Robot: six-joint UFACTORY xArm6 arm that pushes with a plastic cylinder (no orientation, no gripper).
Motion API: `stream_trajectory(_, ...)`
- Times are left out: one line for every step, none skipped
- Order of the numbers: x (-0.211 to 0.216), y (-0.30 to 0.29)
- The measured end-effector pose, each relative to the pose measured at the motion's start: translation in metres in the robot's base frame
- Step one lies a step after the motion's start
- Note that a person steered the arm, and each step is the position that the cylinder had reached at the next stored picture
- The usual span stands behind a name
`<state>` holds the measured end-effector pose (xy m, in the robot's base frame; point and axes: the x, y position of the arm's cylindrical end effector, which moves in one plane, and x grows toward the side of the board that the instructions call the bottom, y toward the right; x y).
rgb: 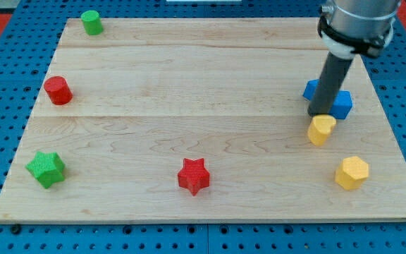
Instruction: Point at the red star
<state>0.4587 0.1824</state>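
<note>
With no pincer to spread or pinch, my tip (321, 115) sits far right between the blue block (340, 104) and a yellow block (321, 130), well apart from the red star (194, 176) at near centre.

Single camera view, set high beyond the bench's bottom edge, looking steeply down and across toward the top edge. Near enough that the wooden board (189, 85) almost fills the frame, with blue pegboard (5, 70) at the margins. Arm cropped at the top right corner.
</note>
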Motion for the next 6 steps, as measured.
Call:
stream_trajectory(0.03,0.001)
stream_trajectory(0.04,0.008)
stream_trajectory(0.041,0.009)
stream_trajectory(0.052,-0.005)
stream_trajectory(0.051,-0.052)
stream_trajectory(0.065,-0.109)
